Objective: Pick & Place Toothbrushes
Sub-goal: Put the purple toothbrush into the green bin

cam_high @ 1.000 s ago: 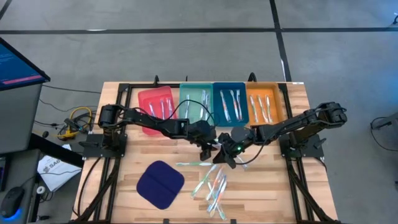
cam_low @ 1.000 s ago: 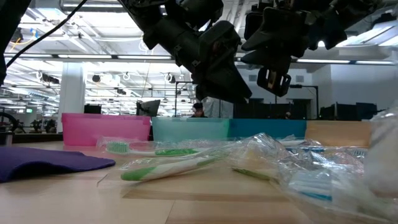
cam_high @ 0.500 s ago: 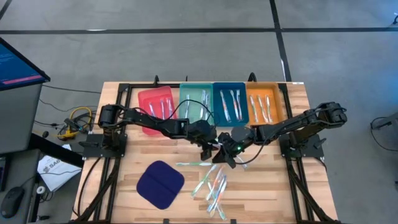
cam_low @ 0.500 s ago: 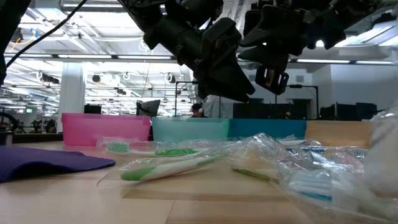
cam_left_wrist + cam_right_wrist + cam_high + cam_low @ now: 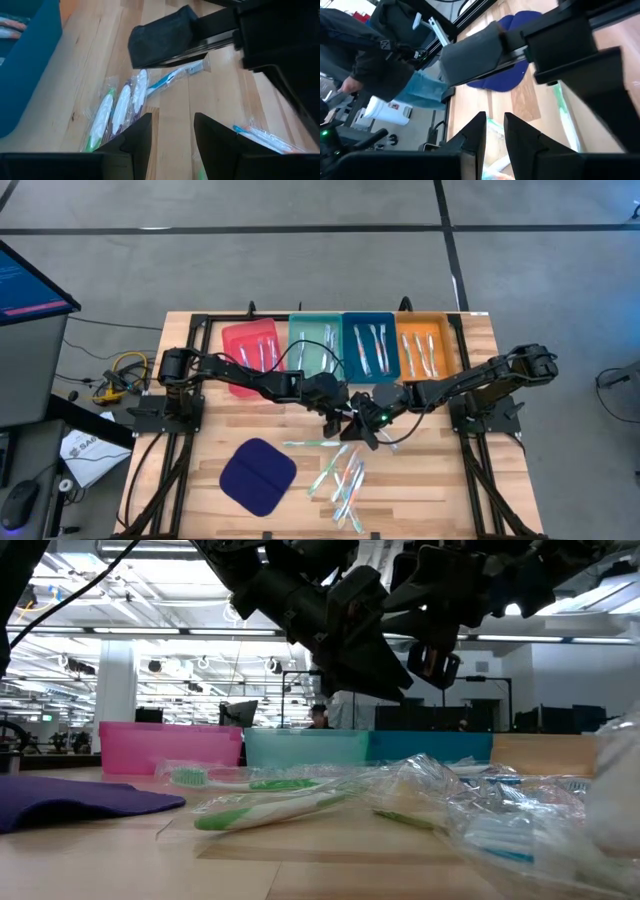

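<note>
The job looks partly done. Along the far side of the pale wooden slatted table (image 5: 190, 480) stand four shallow plastic trays, a red one (image 5: 236, 370), a teal-green one (image 5: 296, 352), a dark blue one (image 5: 350, 348) and an orange one (image 5: 404, 360), and each already has a few thin whitish toothbrushes lying lengthwise in it. What is left sits on the near middle of the table: a loose scatter of clear-wrapped toothbrushes (image 5: 343, 476) with green, teal and blue accents, some overlapping, just beside the dark blue rounded cloth pad (image 5: 258, 476). By my count close to half of the lot remains to be moved, though the exact number cannot be read.

The wrapped brushes look slim, light and slippery; the crinkled film (image 5: 440, 790) bunches up around them in the low view, so a single one may be awkward to separate.

Both arms meet above the far edge of the pile. The left tool (image 5: 170, 131) has its fingers parted with a clear gap and nothing between them, looking down at wrapped brushes on the wood. The right tool (image 5: 494, 131) has its fingers only narrowly apart and appears to hold a wrapped brush; it hangs close against the left one, clear of the table
</note>
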`<state>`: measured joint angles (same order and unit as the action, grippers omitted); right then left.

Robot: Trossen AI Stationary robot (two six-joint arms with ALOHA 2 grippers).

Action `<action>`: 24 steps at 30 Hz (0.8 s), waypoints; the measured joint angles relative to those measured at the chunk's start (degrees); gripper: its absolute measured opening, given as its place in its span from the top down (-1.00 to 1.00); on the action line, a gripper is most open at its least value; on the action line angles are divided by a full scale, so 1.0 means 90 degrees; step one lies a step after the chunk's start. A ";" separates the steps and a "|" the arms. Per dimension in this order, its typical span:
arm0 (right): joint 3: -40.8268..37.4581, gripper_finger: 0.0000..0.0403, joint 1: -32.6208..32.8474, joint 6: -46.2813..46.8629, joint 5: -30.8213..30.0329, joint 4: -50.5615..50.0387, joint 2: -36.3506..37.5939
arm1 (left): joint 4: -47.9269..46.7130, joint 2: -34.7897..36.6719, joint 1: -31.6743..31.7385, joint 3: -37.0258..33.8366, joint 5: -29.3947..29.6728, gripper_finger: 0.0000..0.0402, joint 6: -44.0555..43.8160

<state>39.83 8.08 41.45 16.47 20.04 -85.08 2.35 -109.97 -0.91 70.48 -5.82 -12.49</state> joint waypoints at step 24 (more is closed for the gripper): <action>0.0002 0.68 -0.0250 0.0032 -0.0022 0.0281 -0.0002 | 0.0209 0.0000 0.0000 0.0000 0.0000 0.30 0.0002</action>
<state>39.86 5.82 41.74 16.27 22.57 -85.10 4.23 -109.97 -0.91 70.48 -5.82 -12.47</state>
